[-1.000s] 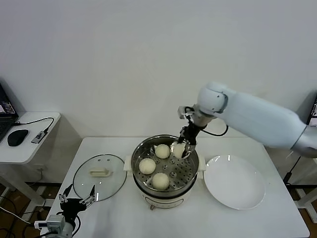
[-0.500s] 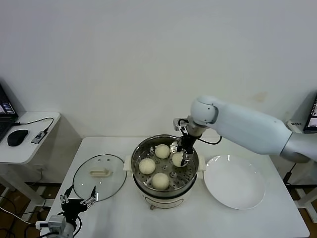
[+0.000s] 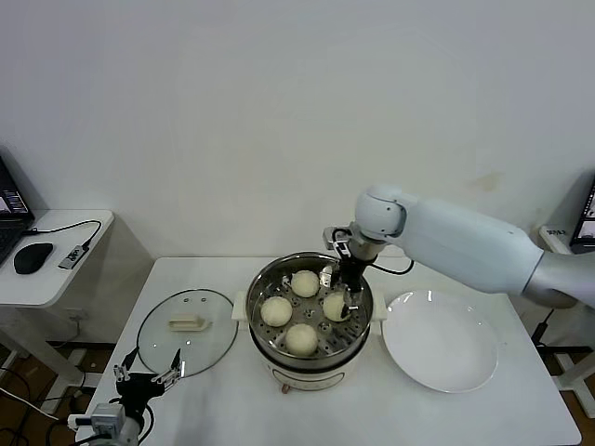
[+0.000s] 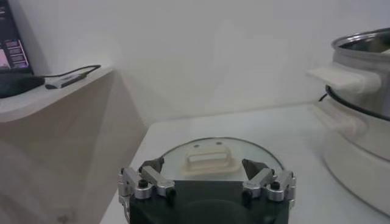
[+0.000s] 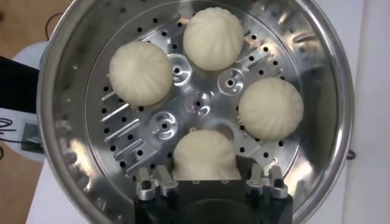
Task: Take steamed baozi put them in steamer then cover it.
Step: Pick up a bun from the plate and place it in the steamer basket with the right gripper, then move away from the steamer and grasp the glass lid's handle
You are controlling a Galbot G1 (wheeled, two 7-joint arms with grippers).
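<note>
Hanging over the table's (image 3: 214, 390) front-left corner, the left tool (image 3: 146, 375) is spread wide with nothing between its fingers; in the left wrist view the same tool (image 4: 206, 182) points toward the cover. The cover (image 3: 187, 332) lies flat on the table near the left edge, handle up, just beside the steamer and not on it; the left wrist view shows it (image 4: 222, 159) just beyond the fingertips, apart from them.

The steamer (image 3: 263, 284) stands at the middle of the table, uncovered. All four baozi sit on its perforated tray: one at the left (image 3: 276, 310), one at the far side (image 3: 305, 282), one at the near side (image 3: 300, 339) and one at the right (image 3: 336, 306).

The right tool (image 3: 338, 295) reaches down into the steamer from the far-right side, over the right-hand bun. In the right wrist view the tool (image 5: 209, 181) stands wide, its fingers on either side of that bun (image 5: 205, 156) rather than pinching it, and the bun rests on the tray. The other three buns (image 5: 141, 72), (image 5: 214, 37), (image 5: 270, 109) ring the tray's centre, apart from each other.

A white plate (image 3: 440, 341) lies near the table's right edge, just beside the steamer.
</note>
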